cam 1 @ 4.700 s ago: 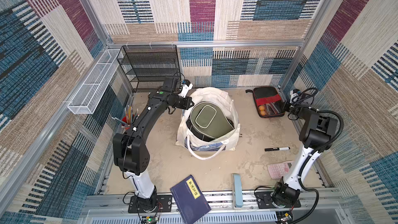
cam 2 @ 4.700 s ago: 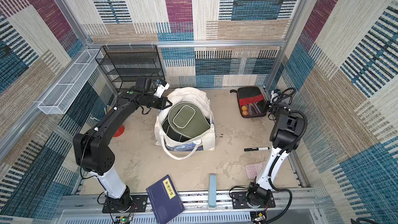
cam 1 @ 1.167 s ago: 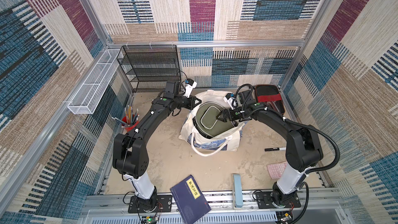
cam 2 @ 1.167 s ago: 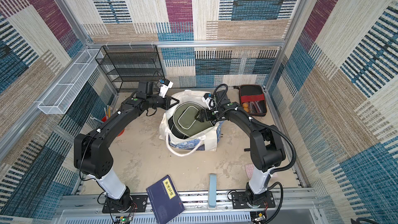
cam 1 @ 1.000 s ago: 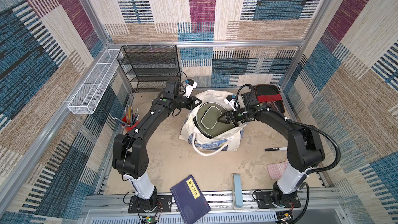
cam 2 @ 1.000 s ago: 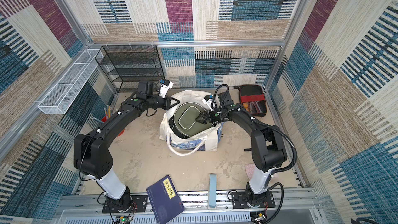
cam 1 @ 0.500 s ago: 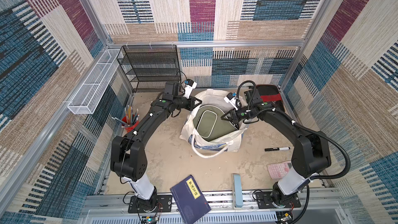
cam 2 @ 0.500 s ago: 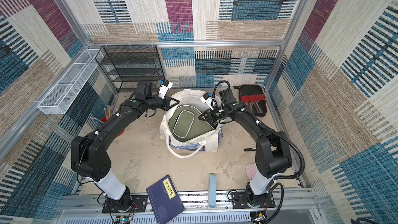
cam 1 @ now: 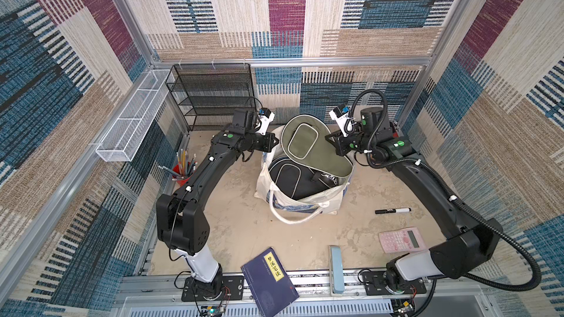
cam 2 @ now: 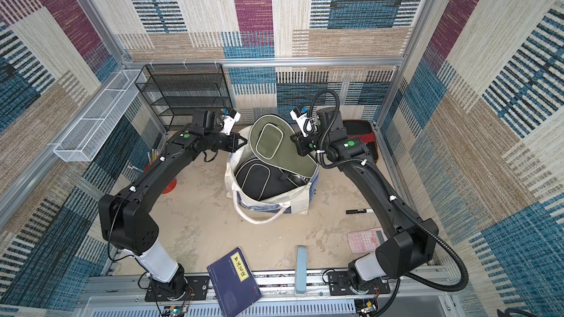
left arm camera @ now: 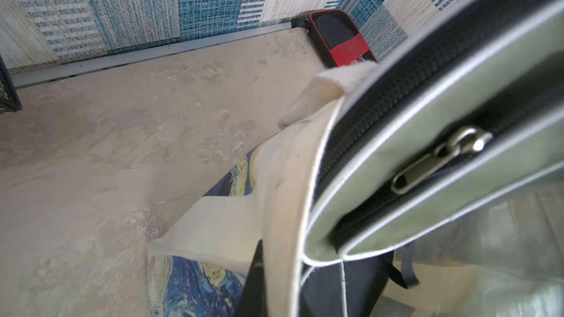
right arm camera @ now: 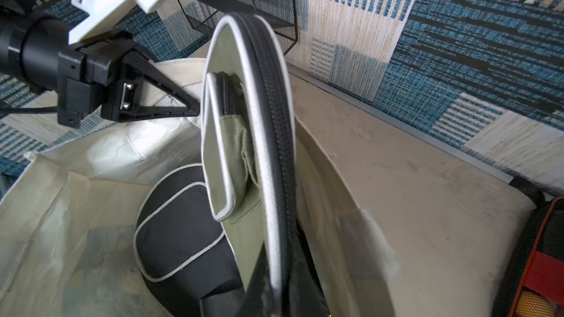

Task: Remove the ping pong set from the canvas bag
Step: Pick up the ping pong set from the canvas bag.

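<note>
Right gripper (cam 1: 330, 143) is being pressed shut on the olive cover (cam 1: 317, 152), a thin pinch on the piped edge. Its fingertips are being cut off at the edge of the right wrist view.

Cover is being held up tilted in both top views (cam 2: 283, 155). The rounded head is sticking out above the bag (cam 1: 305, 205) and the lower end is sitting inside the mouth. It is woven olive fabric with white piping and a black coil zip round the edge. A sewn-on zipped pocket is being shown on the face (right arm camera: 232, 147). The metal zip pull (left arm camera: 436, 160) is being shown close up in the left wrist view, slightly blurred.

Left gripper (cam 1: 275, 141) is being pressed together on the bag rim on its own arm's side, pinching the cream cloth. Its tips (right arm camera: 192, 111) are being partly hidden behind the cover.

Bag is soft, creased cream canvas, standing open on the table (cam 1: 238, 224). A white loop handle (cam 1: 293, 220) is drooping in front. The blue swirl print is being shown only as a low strip.

Black cover (cam 1: 293, 178), paddle-shaped with white piping, is lying inside, half overlapped by the olive one. Anything deeper is being hidden.

Case (cam 2: 363, 134), black with a red band, is lying in the back corner, apart from the bag. It is being mostly blocked by the right arm.
</note>
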### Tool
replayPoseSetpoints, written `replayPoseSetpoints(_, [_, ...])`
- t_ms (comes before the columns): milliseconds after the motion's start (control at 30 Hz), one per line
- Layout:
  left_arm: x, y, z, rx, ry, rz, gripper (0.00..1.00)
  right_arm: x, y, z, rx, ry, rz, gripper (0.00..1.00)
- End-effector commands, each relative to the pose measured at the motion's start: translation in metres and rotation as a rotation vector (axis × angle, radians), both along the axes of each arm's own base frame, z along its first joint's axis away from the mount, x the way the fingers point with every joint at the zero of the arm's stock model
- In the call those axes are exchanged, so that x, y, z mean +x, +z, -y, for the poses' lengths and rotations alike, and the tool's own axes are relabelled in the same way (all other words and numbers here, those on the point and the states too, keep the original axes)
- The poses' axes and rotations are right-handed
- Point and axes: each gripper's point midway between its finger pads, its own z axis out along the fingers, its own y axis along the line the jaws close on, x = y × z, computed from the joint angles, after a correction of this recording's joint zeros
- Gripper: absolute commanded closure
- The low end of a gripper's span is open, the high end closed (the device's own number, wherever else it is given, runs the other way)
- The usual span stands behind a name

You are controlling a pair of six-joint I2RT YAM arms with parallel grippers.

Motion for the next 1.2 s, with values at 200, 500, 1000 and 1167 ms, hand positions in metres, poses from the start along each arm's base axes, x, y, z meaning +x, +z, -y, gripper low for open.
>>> replayPoseSetpoints(200, [-0.003, -0.018, 0.015, -0.069, -0.037, -0.042, 1.0, -0.015, -0.031, -0.026, 0.009, 0.118, -0.025, 0.95])
replayPoseSetpoints(500, [-0.007, -0.006, 0.021, -0.106, -0.079, 0.007, 1.0, -0.031, -0.081, -0.045, 0.019, 0.273, -0.159, 0.7])
replayPoseSetpoints(1000, [-0.01, 0.005, 0.004, -0.017, -0.032, 0.052, 1.0, -0.034, 0.057, -0.017, 0.077, 0.117, 0.107, 1.0])
replayPoseSetpoints(1167, [-0.008, 0.0, 0.001, 0.008, -0.022, 0.045, 1.0, -0.055, 0.114, 0.009, 0.137, 0.043, 0.192, 1.0])
